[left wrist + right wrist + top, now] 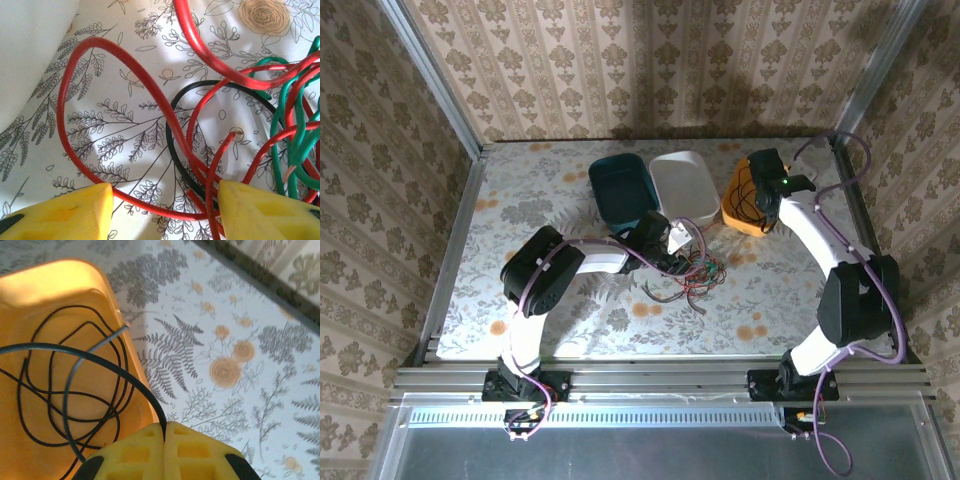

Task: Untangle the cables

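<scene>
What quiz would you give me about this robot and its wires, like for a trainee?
1. True or false: the right gripper is shut on a thin black cable over the orange plastic tub.
2. How many tubs stand on the flower-patterned table?
3. Which cable colour loops between the left gripper's open yellow fingers: A blue, B red, C white?
Key: 1 true. 2 three: teal tub, white tub, orange one. 3 B, the thin red cable.

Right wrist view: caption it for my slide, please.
Right tool shut on a black cable that arcs over an orange tub.
</scene>
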{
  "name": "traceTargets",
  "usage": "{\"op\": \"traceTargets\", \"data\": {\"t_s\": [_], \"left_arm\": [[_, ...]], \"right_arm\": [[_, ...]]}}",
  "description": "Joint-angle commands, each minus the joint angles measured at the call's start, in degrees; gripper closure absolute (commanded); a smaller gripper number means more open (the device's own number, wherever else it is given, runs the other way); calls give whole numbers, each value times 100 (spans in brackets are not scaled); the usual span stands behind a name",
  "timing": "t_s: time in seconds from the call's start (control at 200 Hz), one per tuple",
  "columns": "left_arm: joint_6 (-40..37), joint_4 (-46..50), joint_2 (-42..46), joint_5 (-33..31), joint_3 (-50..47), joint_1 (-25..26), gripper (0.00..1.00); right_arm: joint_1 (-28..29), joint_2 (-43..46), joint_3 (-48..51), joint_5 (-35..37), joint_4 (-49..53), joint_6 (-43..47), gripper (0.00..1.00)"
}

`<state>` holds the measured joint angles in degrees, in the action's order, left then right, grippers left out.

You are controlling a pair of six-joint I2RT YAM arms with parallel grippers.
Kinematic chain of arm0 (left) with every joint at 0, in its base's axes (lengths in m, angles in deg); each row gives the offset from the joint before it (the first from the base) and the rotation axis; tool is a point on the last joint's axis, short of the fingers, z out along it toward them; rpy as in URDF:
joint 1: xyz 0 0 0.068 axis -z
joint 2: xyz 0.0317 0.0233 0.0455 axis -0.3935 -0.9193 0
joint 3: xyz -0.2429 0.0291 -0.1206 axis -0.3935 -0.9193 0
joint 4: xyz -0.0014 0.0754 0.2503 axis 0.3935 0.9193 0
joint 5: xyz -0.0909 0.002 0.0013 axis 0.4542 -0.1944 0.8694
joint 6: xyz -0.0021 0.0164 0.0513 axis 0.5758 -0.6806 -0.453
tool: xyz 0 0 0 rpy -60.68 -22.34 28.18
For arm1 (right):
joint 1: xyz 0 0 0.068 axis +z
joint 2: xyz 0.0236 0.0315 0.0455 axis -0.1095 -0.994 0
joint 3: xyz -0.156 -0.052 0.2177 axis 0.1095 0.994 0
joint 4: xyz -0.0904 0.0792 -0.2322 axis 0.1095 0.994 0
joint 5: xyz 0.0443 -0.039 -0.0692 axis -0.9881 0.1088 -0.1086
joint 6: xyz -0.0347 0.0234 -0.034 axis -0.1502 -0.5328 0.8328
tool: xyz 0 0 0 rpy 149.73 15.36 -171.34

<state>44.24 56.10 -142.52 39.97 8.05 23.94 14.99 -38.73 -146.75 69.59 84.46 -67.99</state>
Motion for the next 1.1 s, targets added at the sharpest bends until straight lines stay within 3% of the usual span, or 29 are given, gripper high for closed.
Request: {"op": "traceTargets", "data": {"t_s": [0.0,0.32,0.365,0.455,0.535,0.79,0.855,0.985,1.09], "left_arm": [[-12,286,195,-54,-113,-58,41],[-73,352,287,-62,-112,-62,41],[-78,353,307,-71,-113,-62,41],[-87,342,350,-98,-120,-75,41],[-87,286,403,-107,-148,-88,41],[-104,187,692,-98,-232,-180,41],[-87,142,810,-50,-301,-220,41],[-51,107,941,228,-354,-275,41],[-51,186,909,451,-254,-258,41]], "right_arm": [[-67,-429,-246,-76,250,-858,100],[-247,-1268,-679,-812,-80,-1172,100],[-247,-1260,-656,-963,-267,-1068,90],[-239,-1127,-557,-1236,-707,-824,60],[-206,-902,-403,-1349,-1047,-519,47],[16,172,44,-1269,-849,441,44],[187,549,341,-1709,-928,1006,44],[610,1165,1031,-3462,-833,2095,44],[981,1411,1542,-4424,-562,2639,45]]}}
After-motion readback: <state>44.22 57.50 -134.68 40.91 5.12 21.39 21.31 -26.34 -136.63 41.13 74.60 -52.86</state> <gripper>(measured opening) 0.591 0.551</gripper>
